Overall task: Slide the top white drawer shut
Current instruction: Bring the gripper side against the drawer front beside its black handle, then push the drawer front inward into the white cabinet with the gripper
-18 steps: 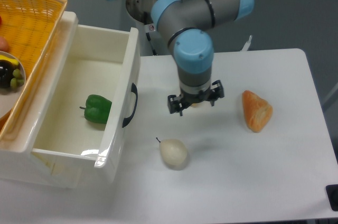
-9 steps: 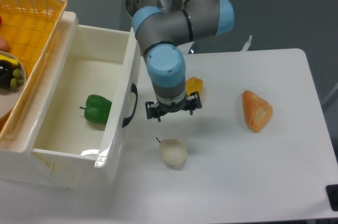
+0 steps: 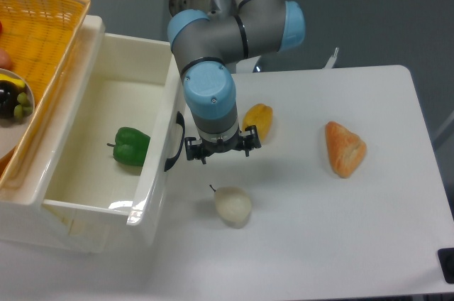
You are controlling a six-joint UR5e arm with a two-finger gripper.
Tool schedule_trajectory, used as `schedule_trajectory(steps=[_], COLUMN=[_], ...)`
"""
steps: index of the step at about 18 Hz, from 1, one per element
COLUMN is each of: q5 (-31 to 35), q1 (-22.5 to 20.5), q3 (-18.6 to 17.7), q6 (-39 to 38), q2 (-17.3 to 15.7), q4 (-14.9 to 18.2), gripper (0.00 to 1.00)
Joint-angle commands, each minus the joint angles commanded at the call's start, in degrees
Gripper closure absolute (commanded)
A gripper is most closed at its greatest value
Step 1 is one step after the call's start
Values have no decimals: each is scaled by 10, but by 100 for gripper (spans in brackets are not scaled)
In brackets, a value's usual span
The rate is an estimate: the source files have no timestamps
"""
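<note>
White table [image 3: 369, 237] with pear [image 3: 233, 206], bread [image 3: 345, 148], yellow pepper [image 3: 258, 119]

Top white drawer [image 3: 106, 152] sits pulled out at the left of the surface [image 3: 369, 230], pepper [image 3: 132, 146] inside it, basket [image 3: 39, 45] overlapping its far-left edge. Hand [image 3: 216, 149] hangs just right of the drawer handle [image 3: 176, 142], possibly not touching, hard to tell. Pear [image 3: 233, 206] is in front of the hand, yellow item [image 3: 258, 119] just right-behind it, bread [image 3: 345, 148] well to the right.
</note>
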State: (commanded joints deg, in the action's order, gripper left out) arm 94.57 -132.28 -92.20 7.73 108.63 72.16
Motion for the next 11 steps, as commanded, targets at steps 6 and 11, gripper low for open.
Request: schedule_trajectory(steps=[6, 11], q5=[1, 1], q1=[11, 22], q3=[1, 2], q6=[-1, -2], q2=[-3, -4], q4=[0, 0], gripper=[0, 0])
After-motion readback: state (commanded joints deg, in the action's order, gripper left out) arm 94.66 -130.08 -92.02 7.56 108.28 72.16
